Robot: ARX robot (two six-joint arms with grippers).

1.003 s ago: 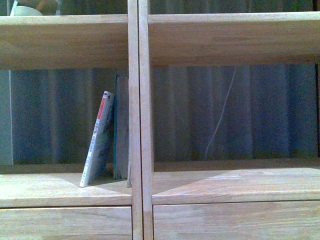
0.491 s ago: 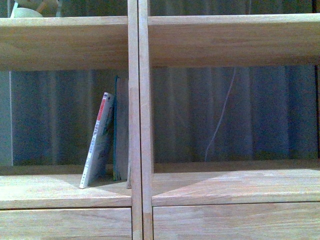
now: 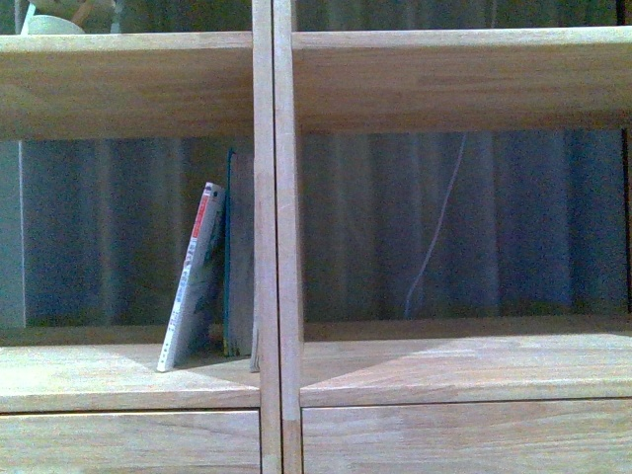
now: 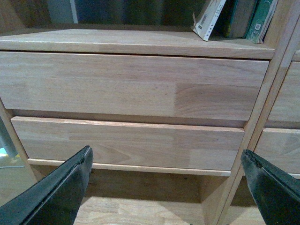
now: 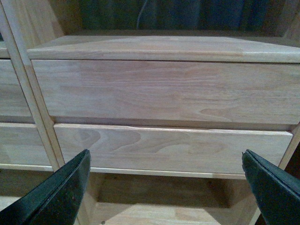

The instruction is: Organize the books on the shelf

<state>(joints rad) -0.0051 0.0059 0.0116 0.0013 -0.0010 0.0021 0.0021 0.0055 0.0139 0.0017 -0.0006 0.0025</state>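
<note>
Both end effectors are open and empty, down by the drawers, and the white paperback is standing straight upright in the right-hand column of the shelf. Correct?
Not quite. The white paperback stands in the left-hand column of the shelf, leaning against the teal book; the front view shows this. The rest holds: left end effector and right end effector are open and empty by the drawers.

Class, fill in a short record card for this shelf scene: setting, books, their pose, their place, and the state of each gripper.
setting: light-wood shelf, drawers below
books: white paperback, dark teal volume
pose: paperback leans toward the teal volume; teal upright
place: left compartment, by the central divider
right compartment: no books seen
left gripper: open, empty, facing drawers
right gripper: open, empty, facing drawers
</note>
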